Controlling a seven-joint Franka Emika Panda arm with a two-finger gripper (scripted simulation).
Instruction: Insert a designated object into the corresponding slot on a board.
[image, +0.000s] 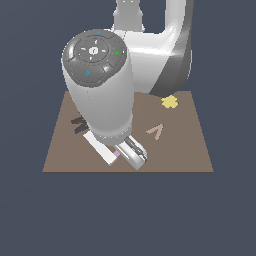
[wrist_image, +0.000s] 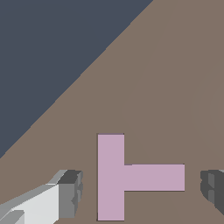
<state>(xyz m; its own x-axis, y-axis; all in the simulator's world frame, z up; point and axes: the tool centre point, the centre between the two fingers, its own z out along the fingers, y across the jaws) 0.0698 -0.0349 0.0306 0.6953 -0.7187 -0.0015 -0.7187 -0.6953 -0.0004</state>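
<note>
The light-pink T-shaped piece (wrist_image: 124, 177) lies flat on the brown board (wrist_image: 175, 87). My gripper (wrist_image: 142, 190) is open and straddles it, with one finger (wrist_image: 70, 192) on one side and the other finger (wrist_image: 213, 189) on the opposite side. Both stand a small gap away from the piece. In the exterior view only a sliver of the pink piece (image: 116, 155) shows under the gripper (image: 122, 156), near the board's (image: 190, 150) front edge. The navy T slot is hidden or out of view.
A dark brown N shape (image: 78, 124) sits at the exterior view's left. A pale pink caret-like mark (image: 156, 131) lies right of the arm, and a yellow cross shape (image: 170, 102) sits at the back right. The arm's bulk (image: 102, 85) covers the board's middle. The board's edge (wrist_image: 83, 74) runs close by in the wrist view.
</note>
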